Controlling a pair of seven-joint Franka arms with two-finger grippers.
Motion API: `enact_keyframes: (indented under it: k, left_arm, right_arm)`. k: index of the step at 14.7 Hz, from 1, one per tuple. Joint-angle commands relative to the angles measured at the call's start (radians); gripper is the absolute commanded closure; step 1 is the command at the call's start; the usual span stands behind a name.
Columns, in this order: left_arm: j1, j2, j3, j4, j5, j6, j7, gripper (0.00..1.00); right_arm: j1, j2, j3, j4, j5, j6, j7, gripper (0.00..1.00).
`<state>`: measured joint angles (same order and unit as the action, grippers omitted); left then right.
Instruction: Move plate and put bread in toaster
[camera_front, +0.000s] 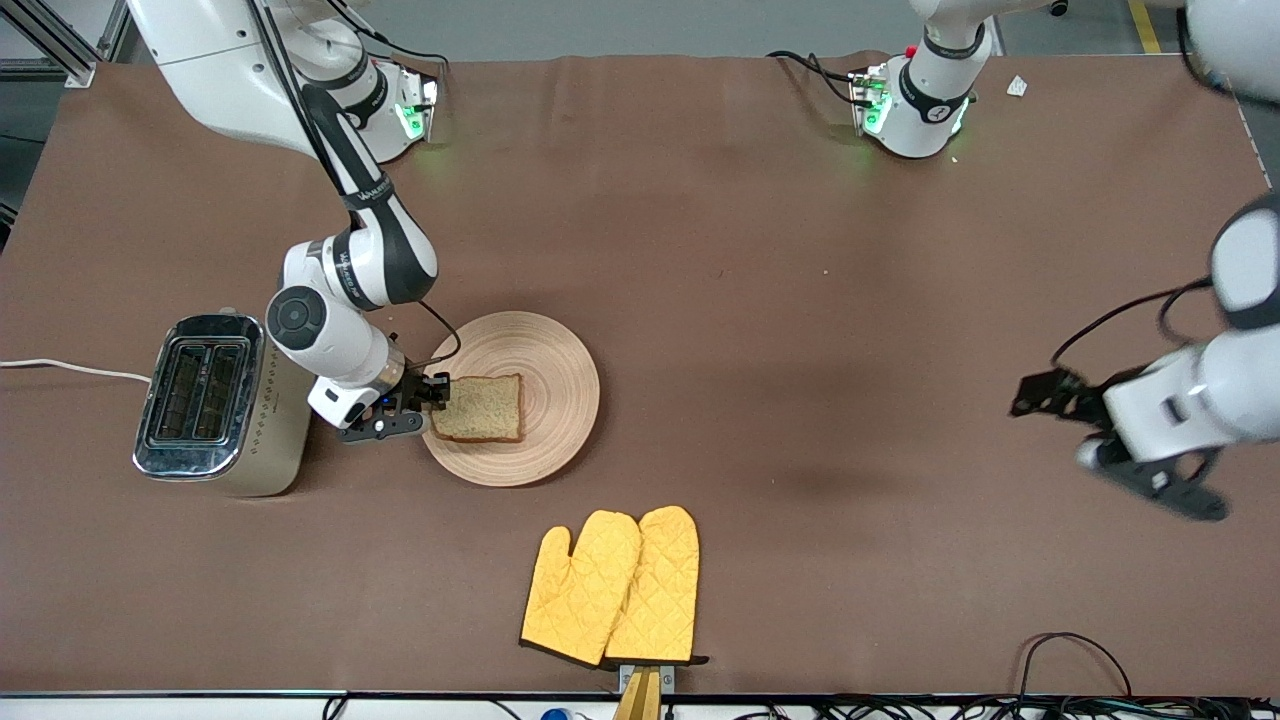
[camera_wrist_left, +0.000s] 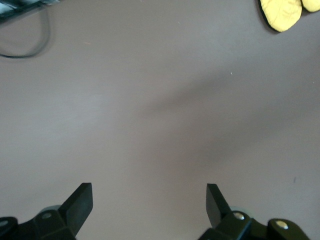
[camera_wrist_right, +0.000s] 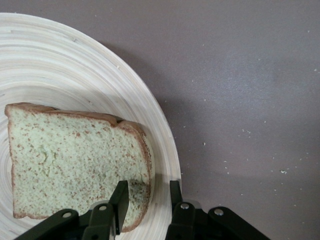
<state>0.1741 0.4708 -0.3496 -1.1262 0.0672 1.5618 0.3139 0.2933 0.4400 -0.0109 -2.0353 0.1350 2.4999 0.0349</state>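
The bread (camera_front: 480, 408) lies flat on the wooden plate (camera_front: 562, 395), on the part toward the toaster (camera_front: 215, 405). The toaster stands upright at the right arm's end of the table, slots up and empty. My right gripper (camera_front: 437, 391) is low at the bread's toaster-side edge. In the right wrist view my right gripper (camera_wrist_right: 148, 191) is open. One finger is over the bread (camera_wrist_right: 75, 160), the other over the plate's rim (camera_wrist_right: 165, 150). My left gripper (camera_front: 1045, 395) moves open and empty over bare table at the left arm's end, as the left wrist view (camera_wrist_left: 148, 192) shows.
A pair of yellow oven mitts (camera_front: 612, 588) lies near the table's front edge, nearer to the front camera than the plate; both tips show in the left wrist view (camera_wrist_left: 282, 12). A white cord (camera_front: 70, 367) runs from the toaster off the table. Black cables (camera_front: 1080, 650) hang at the front edge.
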Motion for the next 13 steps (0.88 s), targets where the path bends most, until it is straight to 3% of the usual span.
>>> enact_keyframes:
  k: [1,3,6,9,13]
  left_arm:
    - [-0.007,-0.151,0.026,-0.044,0.042,-0.014,-0.002,0.00]
    - [-0.015,-0.198,0.014,-0.047,0.101,-0.087,-0.012,0.00]
    - [0.002,-0.256,0.021,-0.055,0.067,-0.100,-0.053,0.00]
    - [-0.024,-0.349,0.053,-0.142,0.031,-0.126,-0.206,0.00]
    - [-0.227,-0.423,0.225,-0.214,-0.006,-0.158,-0.348,0.00]
  right_arm:
    - [0.012,-0.001,-0.003,-0.017,0.000,0.019,0.013,0.63]
    - [0.013,-0.001,-0.003,-0.017,-0.001,0.019,0.011,0.66]
    - [0.020,-0.001,-0.004,-0.017,-0.002,0.019,0.011,0.68]
    - [0.026,0.000,-0.004,-0.017,-0.003,0.020,0.010,0.69]
    - [0.027,0.002,-0.004,-0.033,-0.003,0.053,0.010,0.71]
